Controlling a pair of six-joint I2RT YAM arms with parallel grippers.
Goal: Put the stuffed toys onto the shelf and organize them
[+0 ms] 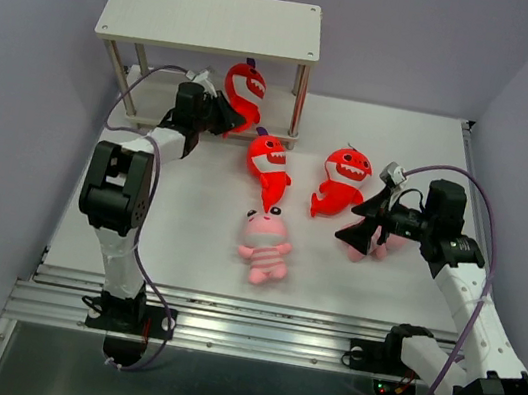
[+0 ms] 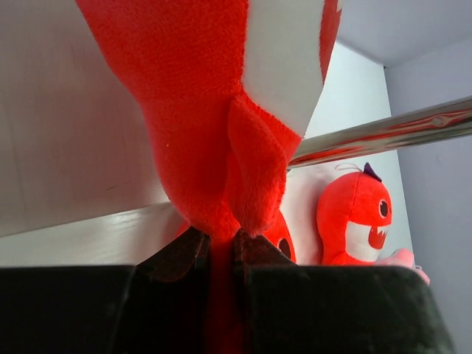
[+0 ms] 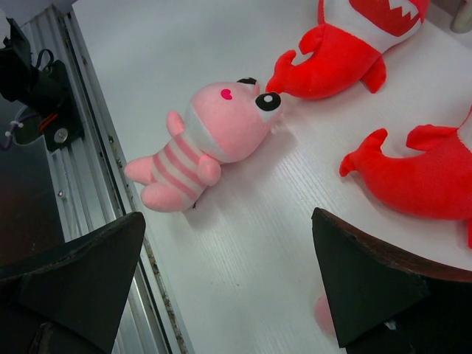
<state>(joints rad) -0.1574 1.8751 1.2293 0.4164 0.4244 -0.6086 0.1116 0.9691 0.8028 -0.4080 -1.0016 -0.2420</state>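
Upper left of the overhead view: two-tier shelf of pale whitish-grey boards on thin metal legs (image 1: 212, 22). Left gripper (image 1: 219, 114) sits at the lower tier, fingers (image 2: 181, 254) clamped tight on the tail of a bright red plush shark with a white toothy grin (image 1: 244, 91). That shark stands upright between the tiers, near the shelf's right end.

Mid-frame on the white table (image 1: 185, 245): second red shark (image 1: 270, 163) and third red shark (image 1: 343, 182) lie side by side, apart. A pink plush creature with striped belly and protruding eyes (image 1: 264, 246) lies just below, head at the second shark's tail tip.

Right of centre: Right gripper (image 1: 366, 223) hangs spread wide, holding nothing, over a second pink creature (image 1: 364, 252) that is mostly hidden beneath it.
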